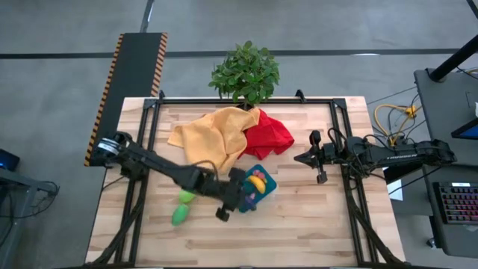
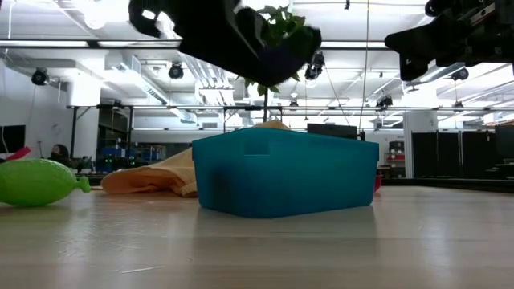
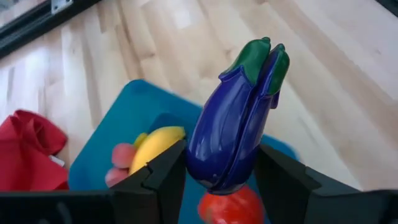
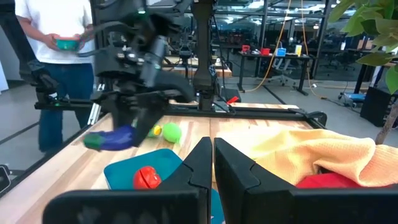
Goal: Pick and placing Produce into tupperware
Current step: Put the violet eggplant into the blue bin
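Note:
The teal tupperware (image 1: pixel 272 182) stands near the table's middle and holds a yellow banana (image 3: pixel 155 146), a pink berry (image 3: pixel 121 155) and a red tomato (image 3: pixel 231 208). My left gripper (image 1: pixel 237 196) hovers over its near-left part, shut on a purple eggplant (image 3: pixel 233 130) with a green cap. Two green pieces (image 1: pixel 185 196) (image 1: pixel 179 217) lie on the wood left of the tupperware. My right gripper (image 1: pixel 302 158) waits shut at the table's right, holding nothing. My left gripper pinches the eggplant's thick purple end (image 3: pixel 199 155) between its two fingers (image 3: pixel 165 177). The fingers slant down from the table's left. The eggplant sticks out past them, green cap (image 3: pixel 261 59) farthest away, lifted clear above the tupperware (image 3: pixel 118 130).
A yellow cloth (image 1: pixel 213 134) and a red cloth (image 1: pixel 269 134) lie crumpled just behind the tupperware. A potted plant (image 1: pixel 245 71) stands at the far edge. A person (image 4: pixel 59 37) stands beyond the table's left side. Bare wood spreads along the near edge.

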`<state>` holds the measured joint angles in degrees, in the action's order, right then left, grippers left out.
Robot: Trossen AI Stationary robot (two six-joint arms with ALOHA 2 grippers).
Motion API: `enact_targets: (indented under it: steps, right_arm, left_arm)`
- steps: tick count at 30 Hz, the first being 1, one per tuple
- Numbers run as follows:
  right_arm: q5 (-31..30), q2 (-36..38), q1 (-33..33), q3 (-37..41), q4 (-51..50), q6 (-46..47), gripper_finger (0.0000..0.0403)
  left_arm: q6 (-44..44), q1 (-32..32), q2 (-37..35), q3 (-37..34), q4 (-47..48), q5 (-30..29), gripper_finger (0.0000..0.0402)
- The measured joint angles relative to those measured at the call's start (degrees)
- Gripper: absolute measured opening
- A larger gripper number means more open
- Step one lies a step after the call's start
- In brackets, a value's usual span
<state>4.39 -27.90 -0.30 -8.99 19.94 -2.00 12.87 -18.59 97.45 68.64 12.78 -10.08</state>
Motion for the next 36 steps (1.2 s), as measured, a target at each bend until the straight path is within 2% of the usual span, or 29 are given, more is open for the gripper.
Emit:
enact_targets:
  steps: [7,12,23,36]
  right_arm:
    - [-0.01,0.0,0.0,0.0,-0.02,-0.03,0.0009]
    - [-0.01,0.02,0.0,0.0,-0.07,-0.2,0.0009]
    - [-0.03,-0.01,0.0,0.0,-0.72,-0.26,0.0009]
    - [-1.18,-0.04,0.0,0.0,-1.65,-0.58,0.0009]
  left_arm:
    - [0.04,7.42,0.0,-0.88,-2.42,7.16,0.016]
    - [-0.05,10.19,0.0,-1.6,-4.37,9.36,0.016]
    - [-0.45,11.11,5.79,-1.29,-7.83,9.98,0.016]
    - [-0.53,11.48,6.86,-1.46,-7.82,9.82,0.016]
